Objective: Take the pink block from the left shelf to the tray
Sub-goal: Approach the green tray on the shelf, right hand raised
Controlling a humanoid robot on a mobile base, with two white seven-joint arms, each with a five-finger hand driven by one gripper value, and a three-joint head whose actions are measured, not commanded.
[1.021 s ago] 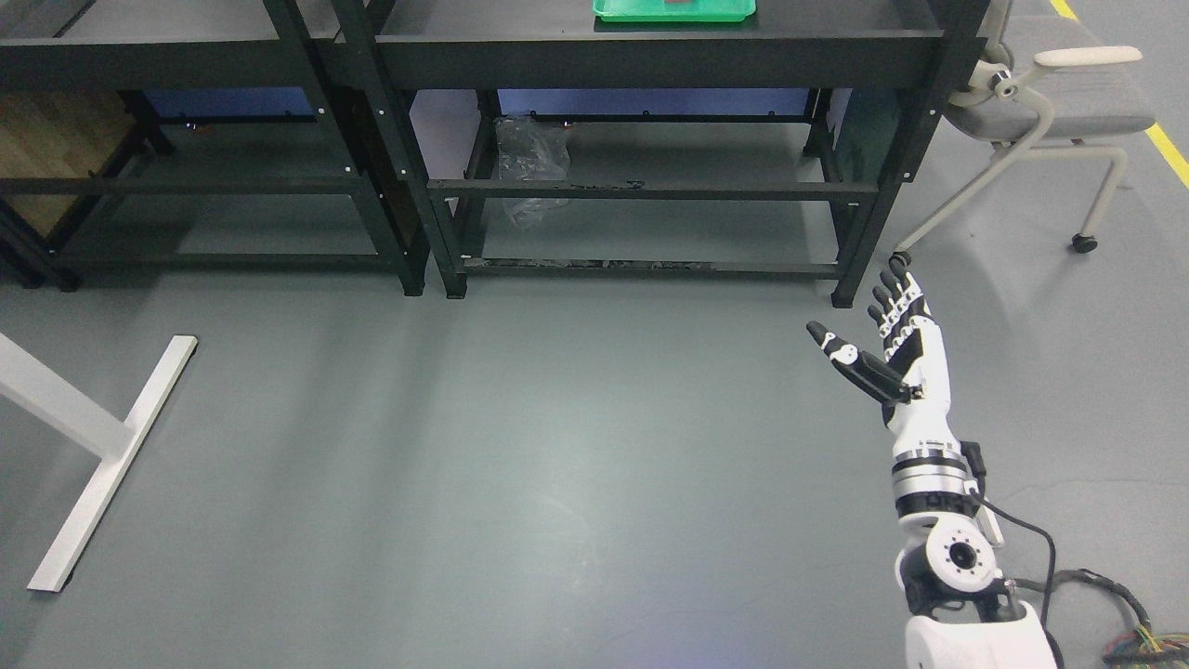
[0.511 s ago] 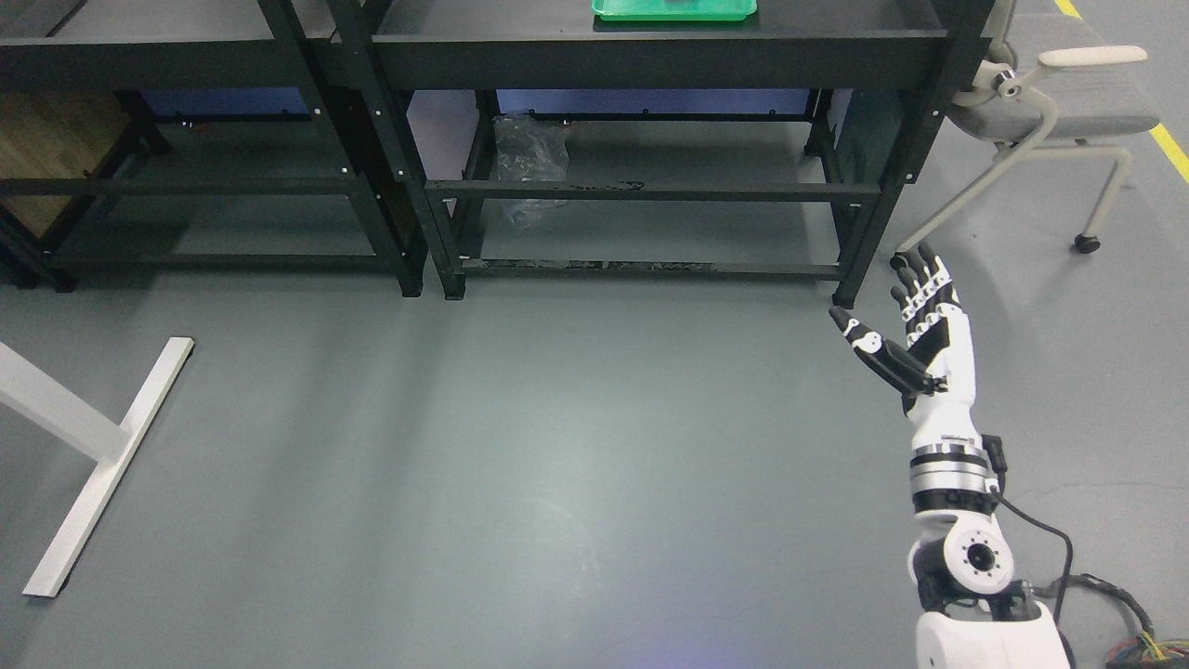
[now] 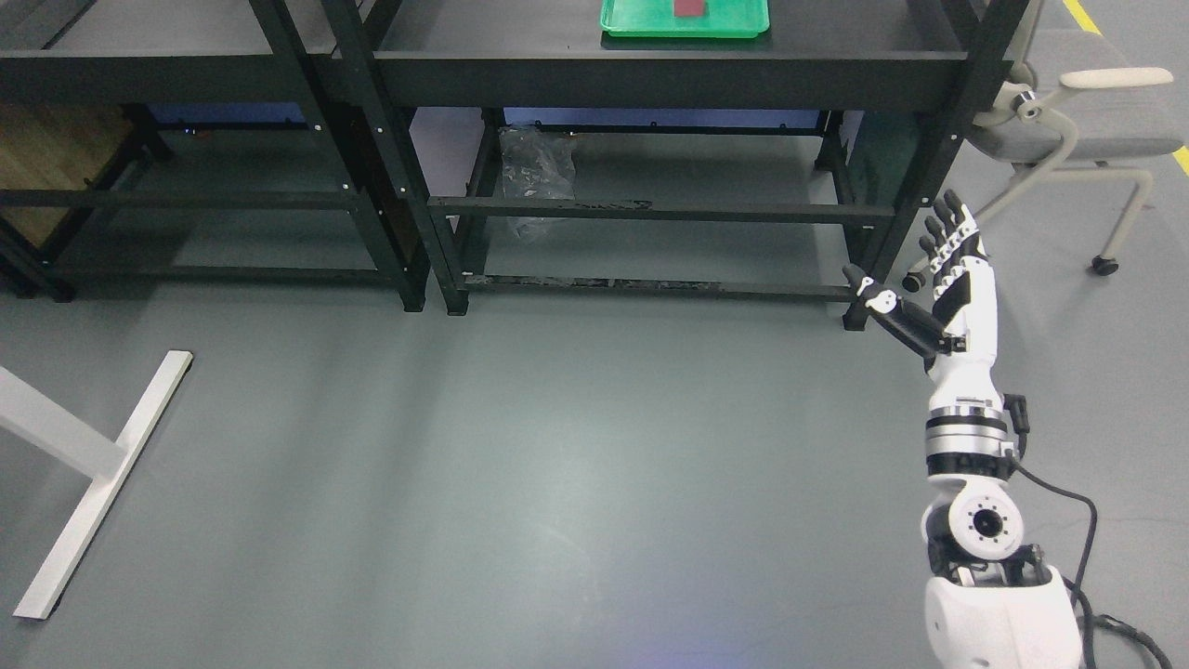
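A green tray (image 3: 743,23) sits on the top of the right-hand black shelf (image 3: 650,65), cut off by the upper edge of the picture. A dark reddish block (image 3: 689,8) lies inside it. My right hand (image 3: 915,269) is raised in front of the shelf's front right leg, well below the tray. Its fingers are stretched out, its thumb is spread, and it holds nothing. The left black shelf (image 3: 167,65) shows only its front edge, and no block is visible on it. My left arm is out of the picture.
A grey office chair (image 3: 1077,130) stands to the right of the shelves. A white table foot (image 3: 93,465) lies on the grey floor at the left. A crumpled plastic bag (image 3: 534,172) lies under the right shelf. Cables (image 3: 1087,548) hang by my right arm.
The camera has tilted up slightly, so more of the tray shows. My right hand has risen and moved right, from the floor area up to the shelf leg, still open.
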